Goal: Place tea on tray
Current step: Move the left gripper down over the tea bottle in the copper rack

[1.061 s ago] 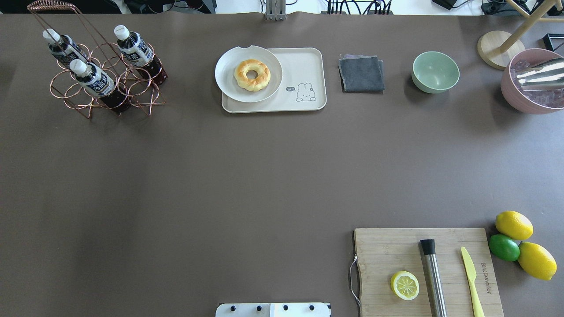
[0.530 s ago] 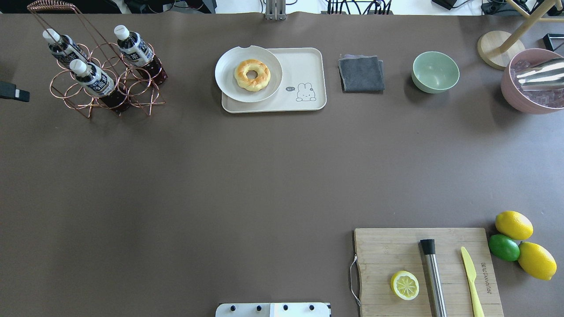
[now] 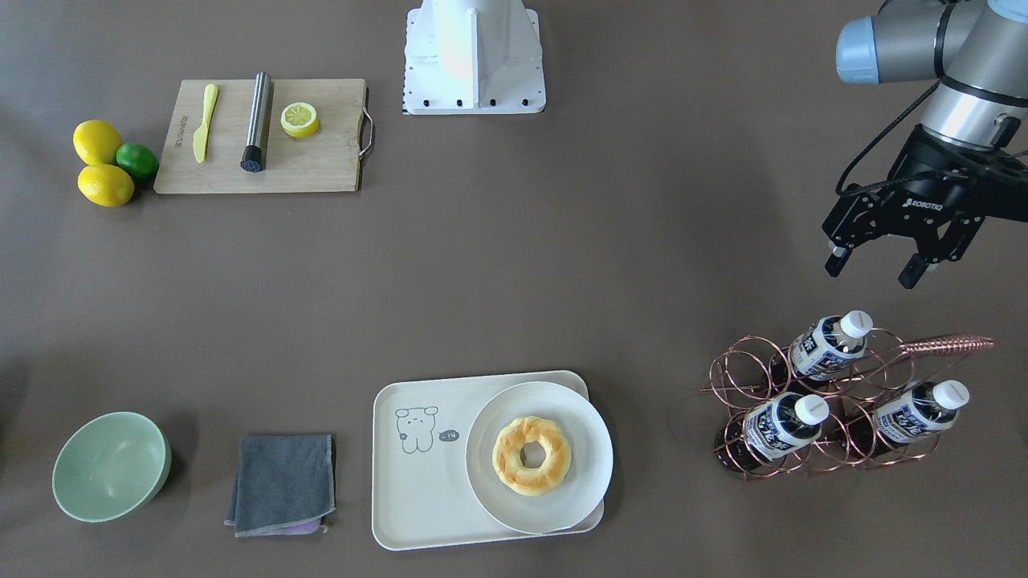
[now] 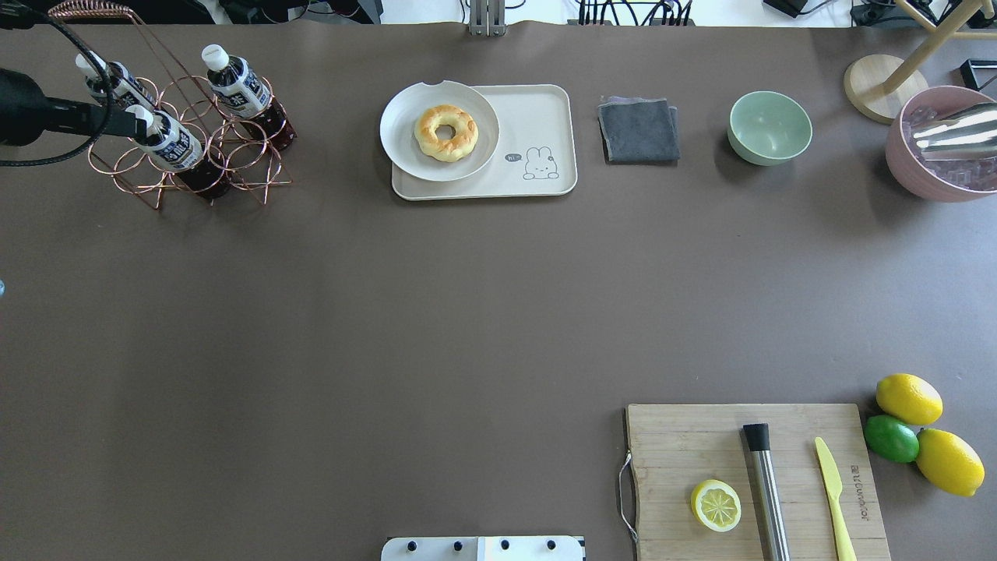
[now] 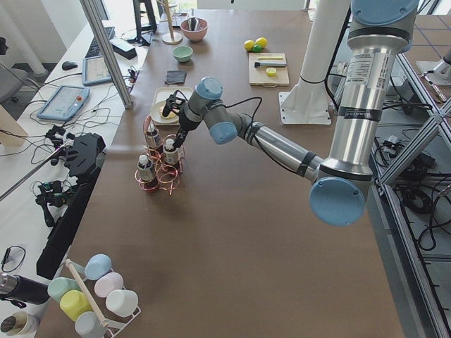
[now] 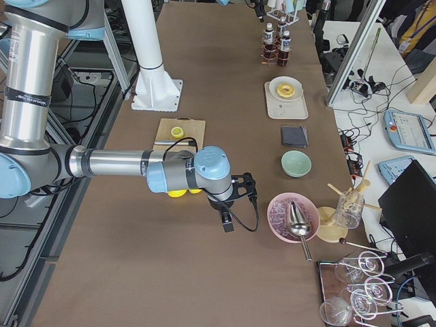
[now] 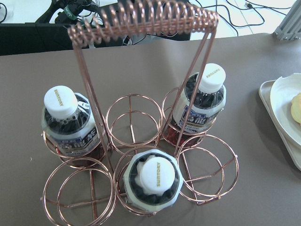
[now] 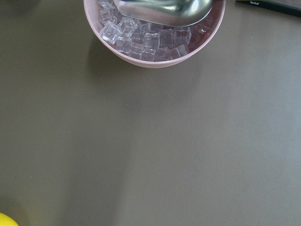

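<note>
The left gripper (image 3: 874, 271) hangs above the wire rack (image 3: 948, 346), fingers spread. Three tea bottles (image 3: 827, 343) stand in the rack's rings, and only the wrist view shows their caps squarely. Farther off, the tray (image 3: 418, 490) holds a plate (image 3: 586, 466) with a doughnut (image 3: 530, 455). The right gripper (image 6: 235, 208) shows only from the side, but its fingers are spread too. Its camera sees a pink bowl (image 8: 150, 64) of ice cubes (image 8: 141, 44).

left gripper (image 3: 873, 273) hangs above the wire rack (image 3: 952, 345), jaws apart; right gripper (image 6: 230, 212) sits well apart from it.

Overhead, front views face opposite ways, share tray (image 4: 545, 117); wrist cameras close.
</note>
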Available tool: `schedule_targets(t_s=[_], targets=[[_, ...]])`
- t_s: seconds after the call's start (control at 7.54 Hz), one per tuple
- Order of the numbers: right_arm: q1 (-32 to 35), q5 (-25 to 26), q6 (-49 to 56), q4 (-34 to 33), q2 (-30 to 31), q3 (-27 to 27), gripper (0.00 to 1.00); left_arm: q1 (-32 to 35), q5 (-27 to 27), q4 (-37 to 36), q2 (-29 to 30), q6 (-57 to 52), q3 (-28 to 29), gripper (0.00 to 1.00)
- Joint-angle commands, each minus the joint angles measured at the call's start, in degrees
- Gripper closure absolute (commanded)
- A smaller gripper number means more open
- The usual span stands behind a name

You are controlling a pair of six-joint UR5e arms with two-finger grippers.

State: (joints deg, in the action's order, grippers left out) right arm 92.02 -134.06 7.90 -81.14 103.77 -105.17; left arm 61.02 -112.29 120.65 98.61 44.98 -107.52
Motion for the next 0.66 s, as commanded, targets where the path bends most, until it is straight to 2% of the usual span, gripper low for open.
schedule_targets(t_s=[0.0, 0.27, 0.53], targets=[[0.0, -0.1, 0.0, 0.1, 0.1, 0.0, 0.00, -1.0, 2.4, 0.2, 3.4, -0.3, 4.5, 0.03], [0.0, 0.0, 0.2, 0.1, 0.2, 0.0, 0.00, -1.0, 2.4, 0.4, 5.2, -0.3, 7.6, 0.04], [0.0, 0.0, 0.4, 0.2, 0.3, -0.2, 0.00, -1.1, 2.3, 0.6, 5.4, 0.0, 8.5, 0.18]])
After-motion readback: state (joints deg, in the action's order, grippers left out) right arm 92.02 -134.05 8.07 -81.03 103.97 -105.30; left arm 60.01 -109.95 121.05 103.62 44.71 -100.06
